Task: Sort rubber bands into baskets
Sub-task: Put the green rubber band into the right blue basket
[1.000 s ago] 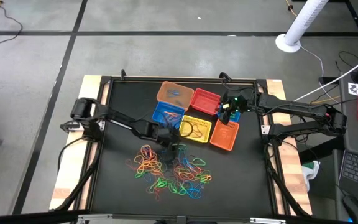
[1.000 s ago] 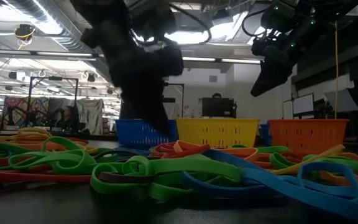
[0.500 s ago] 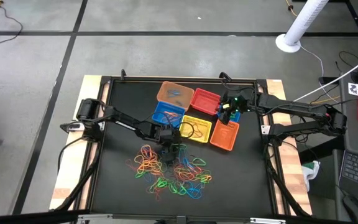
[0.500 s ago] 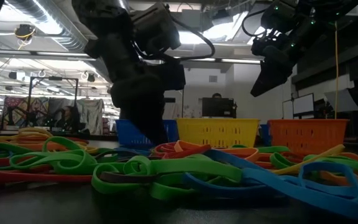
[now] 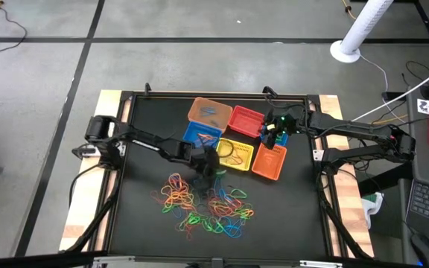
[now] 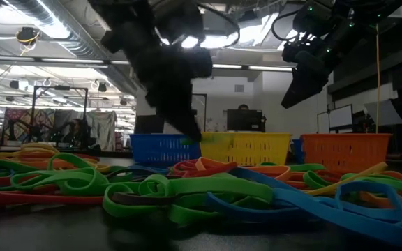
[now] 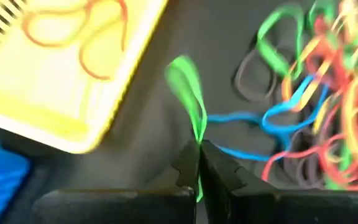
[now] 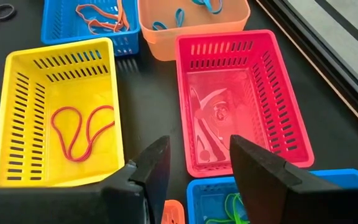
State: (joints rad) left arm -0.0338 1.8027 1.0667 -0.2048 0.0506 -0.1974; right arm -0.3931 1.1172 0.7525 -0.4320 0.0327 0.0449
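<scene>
A pile of red, orange, yellow, green and blue rubber bands [image 5: 203, 205] lies on the black table. My left gripper [image 5: 209, 168] hangs over the pile's far edge, beside the yellow basket [image 5: 234, 153], shut on a green rubber band [image 7: 188, 87]. My right gripper [image 8: 194, 168] stands open above the red basket [image 8: 235, 99] and a blue basket [image 8: 253, 199] that holds green bands, with nothing between its fingers. The yellow basket [image 8: 55, 112] holds a red band. Another blue basket [image 5: 201, 136], a tan-orange one [image 5: 208, 112] and an orange one [image 5: 269, 161] stand close by. My left gripper pinches the green band between its two fingertips at one end of the loop [image 7: 198, 134], slanting down from the table's left. The squeezed loop sticks out past the fingertips, lifted clear of the table [image 6: 187, 141].
The baskets stand clustered at the table's far middle. The band pile [image 6: 187, 188] spreads over the near middle. Bare black table lies to the left [image 5: 140, 186] and right [image 5: 296, 208] of the pile. A raised frame edges the table.
My left gripper dipped onto the pile's far edge and has just shut on a green band. The green band is up off the table.
</scene>
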